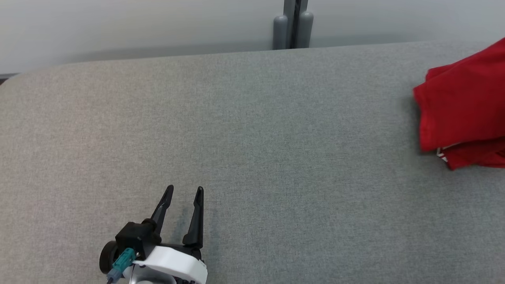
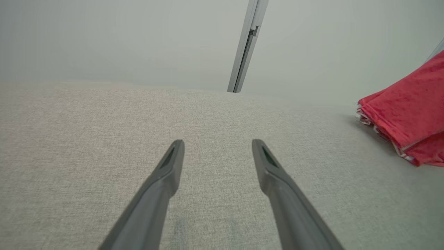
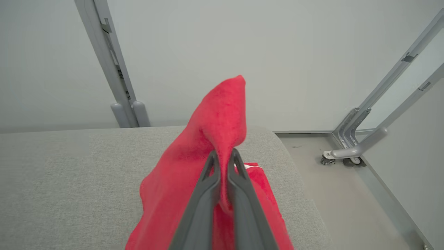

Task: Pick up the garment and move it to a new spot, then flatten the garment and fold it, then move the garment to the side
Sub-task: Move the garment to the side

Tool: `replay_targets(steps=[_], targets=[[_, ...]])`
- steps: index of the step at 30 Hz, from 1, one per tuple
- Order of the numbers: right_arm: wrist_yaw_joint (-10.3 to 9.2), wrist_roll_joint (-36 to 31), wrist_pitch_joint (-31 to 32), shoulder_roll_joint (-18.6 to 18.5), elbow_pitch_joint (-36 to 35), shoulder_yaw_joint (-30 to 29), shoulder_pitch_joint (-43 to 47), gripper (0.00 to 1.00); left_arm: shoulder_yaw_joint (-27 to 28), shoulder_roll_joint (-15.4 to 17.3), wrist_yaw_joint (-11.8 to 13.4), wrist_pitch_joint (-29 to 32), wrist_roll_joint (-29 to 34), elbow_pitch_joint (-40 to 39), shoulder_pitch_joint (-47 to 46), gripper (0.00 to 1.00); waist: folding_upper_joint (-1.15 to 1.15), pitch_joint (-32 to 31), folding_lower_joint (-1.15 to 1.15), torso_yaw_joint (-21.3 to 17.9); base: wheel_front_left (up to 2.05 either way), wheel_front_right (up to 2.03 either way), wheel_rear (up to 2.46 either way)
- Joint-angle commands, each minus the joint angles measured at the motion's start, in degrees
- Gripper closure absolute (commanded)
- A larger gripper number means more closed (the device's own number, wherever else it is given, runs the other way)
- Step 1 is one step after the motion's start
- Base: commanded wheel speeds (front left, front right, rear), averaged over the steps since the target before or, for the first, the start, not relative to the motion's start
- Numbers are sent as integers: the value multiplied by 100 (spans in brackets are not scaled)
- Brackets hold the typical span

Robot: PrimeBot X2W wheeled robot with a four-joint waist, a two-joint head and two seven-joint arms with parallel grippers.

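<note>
Head view placed your left gripper (image 1: 185, 188) at the lower left, over the grey padded table (image 1: 252, 118). Its two fingers were spread apart in a released state. The red garment (image 1: 461, 106) lay at the right edge of that view, well apart from the left gripper, with a long stretch of table fabric between them. It rested in folded layers with a white-trimmed edge at its lower corner. Part of it ran out of the picture.

Left wrist view gave you the same reading: fingers apart, and the garment on the table off to the right.

Right wrist view showed your right gripper (image 3: 224, 153) clenched on a fold of the garment. The jaws stood almost together with red cloth pinched between them. The cloth rose to a peak above the fingertips and hung down on both sides of the fingers. This drape blocked your sight of the table directly below the gripper. The rest of the garment lay on the table near its rounded right end.

A grey post (image 1: 292, 23) stood upright behind the table's far edge, against a pale wall (image 1: 118, 27). Past the right end of the table you had floor (image 3: 340, 180). A metal frame (image 3: 357, 152) stood there by the wall, with a small wheel (image 3: 324, 161) at its foot.
</note>
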Motion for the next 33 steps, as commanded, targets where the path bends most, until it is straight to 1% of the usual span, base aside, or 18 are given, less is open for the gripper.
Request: replay_targets(steps=[1, 7, 13, 16, 21, 22, 24, 25, 29, 33], targets=[[0, -84, -77, -120, 91, -78, -118, 100, 21, 33, -33, -25, 39, -17, -142, 0, 0, 134, 0, 61, 0, 0, 0], [0, -528, -250, -517, 529, -409, -326, 100, -3, 95, -74, -25, 103, -39, -286, 0, 0, 446, 0, 155, 0, 0, 0], [0, -1255, -471, -879, 915, -650, -464, 100, -81, 186, -88, 56, 196, -104, -450, 0, 0, 761, 0, 265, 0, 0, 0], [0, -1603, -630, -933, 1136, -909, -528, 100, -112, 224, -90, 95, 238, -168, -531, 0, 0, 921, 0, 352, 0, 0, 0], [0, -2409, -922, -1096, 1370, -1410, -570, 100, -148, 301, -68, 152, 294, -294, -625, 0, 0, 1160, 0, 494, 0, 0, 0], [0, -2583, -974, -1080, 1397, -1529, -573, 98, -151, 316, -55, 171, 303, -311, -615, 0, 0, 1196, 0, 514, 0, 0, 0], [0, -2888, -1112, -995, 1401, -1759, -564, 34, -144, 350, -36, 182, 310, -357, -608, 0, 0, 1257, 0, 537, 0, 0, 0], [0, -3029, -1196, -965, 1375, -1880, -564, 0, -134, 369, -25, 185, 309, -382, -601, 0, 0, 1286, 0, 540, 0, 0, 0], [0, -3512, -1466, -685, 1352, -2295, -568, 0, -126, 408, 10, 219, 309, -452, -588, 0, 0, 1342, 0, 517, 0, 0, 0], [0, -3814, -1680, -401, 1406, -2528, -656, 0, -160, 432, 31, 248, 318, -504, -654, 0, 0, 1353, 0, 460, 0, 0, 0]])
